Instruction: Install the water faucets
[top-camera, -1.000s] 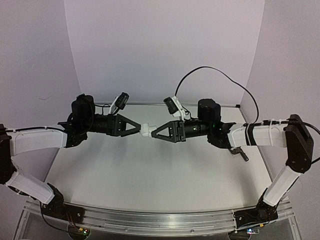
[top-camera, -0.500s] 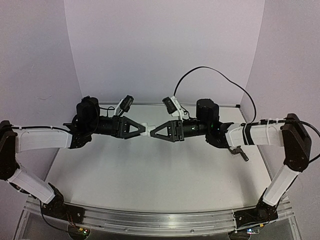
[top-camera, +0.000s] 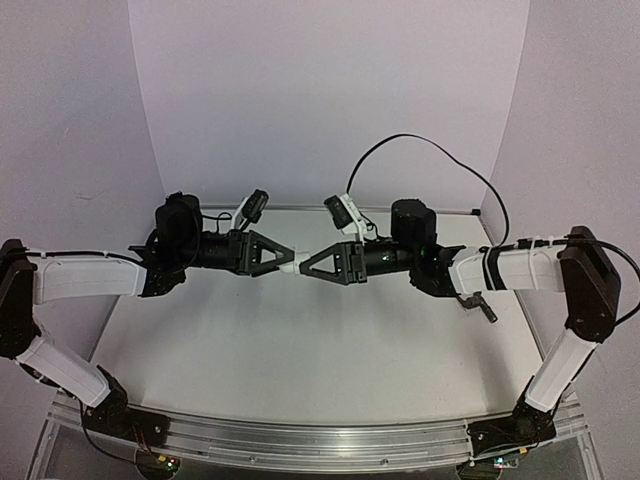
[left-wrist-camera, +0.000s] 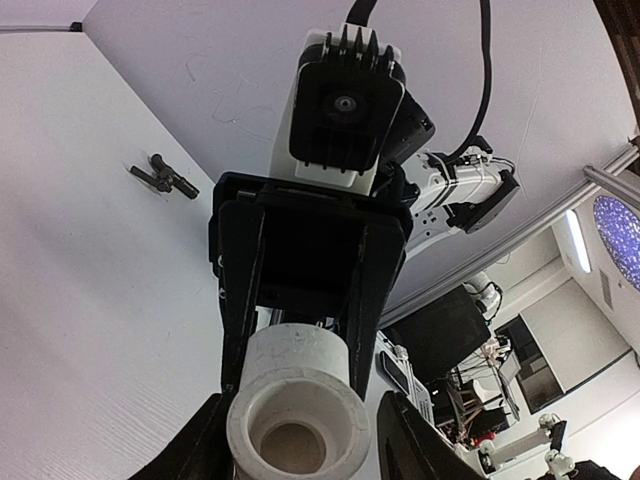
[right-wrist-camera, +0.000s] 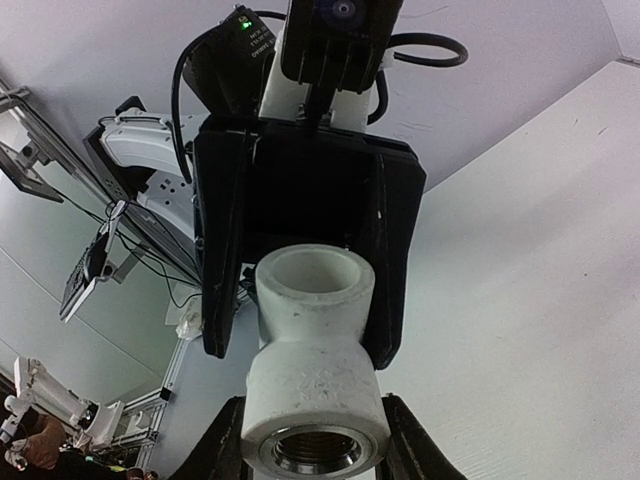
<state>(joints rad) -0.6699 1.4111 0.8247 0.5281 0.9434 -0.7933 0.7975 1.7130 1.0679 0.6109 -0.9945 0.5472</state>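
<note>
Seemingly, left gripper (left-wrist-camera: 300, 440) and right gripper (right-wrist-camera: 315, 440) pinch white fitting (right-wrist-camera: 312, 335) (midair).

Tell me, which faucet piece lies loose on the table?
The small black T-shaped tap; the stubby white plastic fitting is clamped in mid-air instead.

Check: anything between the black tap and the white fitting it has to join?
Nothing visible lies on the table between them. The black tap lies loose there; the white fitting is clamped in the air by the left gripper and right gripper, so neither is free.
</note>
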